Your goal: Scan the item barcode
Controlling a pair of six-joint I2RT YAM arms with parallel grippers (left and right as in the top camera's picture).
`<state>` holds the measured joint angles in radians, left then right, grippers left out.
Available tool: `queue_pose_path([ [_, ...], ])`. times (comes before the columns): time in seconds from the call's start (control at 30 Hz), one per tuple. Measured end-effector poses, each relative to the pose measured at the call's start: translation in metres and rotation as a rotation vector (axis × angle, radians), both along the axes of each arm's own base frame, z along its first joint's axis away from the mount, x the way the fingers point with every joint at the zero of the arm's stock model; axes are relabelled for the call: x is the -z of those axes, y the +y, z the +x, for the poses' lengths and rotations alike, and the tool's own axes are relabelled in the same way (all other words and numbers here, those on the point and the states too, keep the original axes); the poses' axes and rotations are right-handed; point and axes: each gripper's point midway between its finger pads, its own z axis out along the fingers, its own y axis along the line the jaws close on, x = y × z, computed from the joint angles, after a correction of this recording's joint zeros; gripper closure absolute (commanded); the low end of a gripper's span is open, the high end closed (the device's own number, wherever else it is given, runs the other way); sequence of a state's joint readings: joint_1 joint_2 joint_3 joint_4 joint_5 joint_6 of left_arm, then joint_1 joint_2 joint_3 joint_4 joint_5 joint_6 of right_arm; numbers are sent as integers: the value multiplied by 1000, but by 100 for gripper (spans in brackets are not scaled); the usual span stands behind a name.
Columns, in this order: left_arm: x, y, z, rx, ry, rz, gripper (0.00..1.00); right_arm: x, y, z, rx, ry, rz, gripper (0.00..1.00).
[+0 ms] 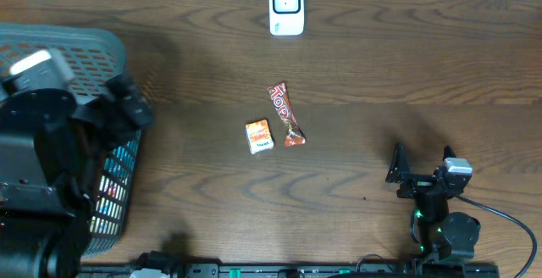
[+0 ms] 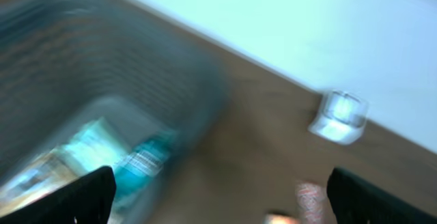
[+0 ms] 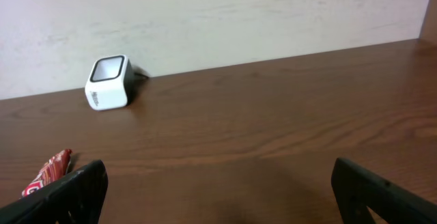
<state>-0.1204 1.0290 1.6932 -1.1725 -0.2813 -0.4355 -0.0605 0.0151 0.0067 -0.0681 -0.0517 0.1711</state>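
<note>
Lying end-on toward scanner (image 1: 286,8) — candy bar (image 1: 285,114)

Red candy bar (image 1: 285,113) and orange box (image 1: 260,136) lie flat, just apart; white scanner (image 1: 286,7) stands well beyond.

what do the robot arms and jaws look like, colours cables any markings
Both are black. The left arm looks bulky from overhead, with a white block on top. The right arm carries a small grey box, green lights near its base and a black cable. Jaws are plain black, no markings visible.
</note>
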Motion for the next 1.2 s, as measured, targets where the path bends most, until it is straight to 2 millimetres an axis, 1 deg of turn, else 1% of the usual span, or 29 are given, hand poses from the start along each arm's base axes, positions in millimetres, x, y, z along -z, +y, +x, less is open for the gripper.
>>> queue_pose_path([
  [0.1,24,39,-15,-191,117,1,2,0,0,0,0,0,0,1],
  [0.2,46,67,-24,-359,206,-36,2,0,0,0,0,0,0,1],
  [0.27,67,82,-26,-452,268,-73,2,0,0,0,0,0,0,1],
  [0.3,76,87,-27,-482,292,-89,2,0,0,0,0,0,0,1],
  [0.4,115,101,-21,-554,376,-176,2,0,0,0,0,0,0,1],
  [0.57,186,121,-12,-631,514,-319,2,0,0,0,0,0,0,1],
  [0.6,197,124,-12,-638,536,-335,1,0,0,0,0,0,0,1],
  [0.63,210,129,-7,-625,555,-344,1,0,0,0,0,0,0,1],
  [0.67,219,132,-2,-595,568,-341,1,0,0,0,0,0,0,1],
  [0.7,226,133,6,-528,582,-332,1,0,0,0,0,0,0,1],
  [0.73,230,132,12,-466,593,-317,2,0,0,0,0,0,0,1],
  [0.8,239,124,30,-288,608,-295,2,0,0,0,0,0,0,1],
  [0.87,245,122,39,-212,615,-289,2,0,0,0,0,0,0,1],
  [0.9,251,119,43,-170,632,-294,2,0,0,0,0,0,0,1],
  [1.0,274,117,48,-104,702,-309,2,0,0,0,0,0,0,1],
  [1.2,333,112,46,8,892,-355,2,0,0,0,0,0,0,1],
])
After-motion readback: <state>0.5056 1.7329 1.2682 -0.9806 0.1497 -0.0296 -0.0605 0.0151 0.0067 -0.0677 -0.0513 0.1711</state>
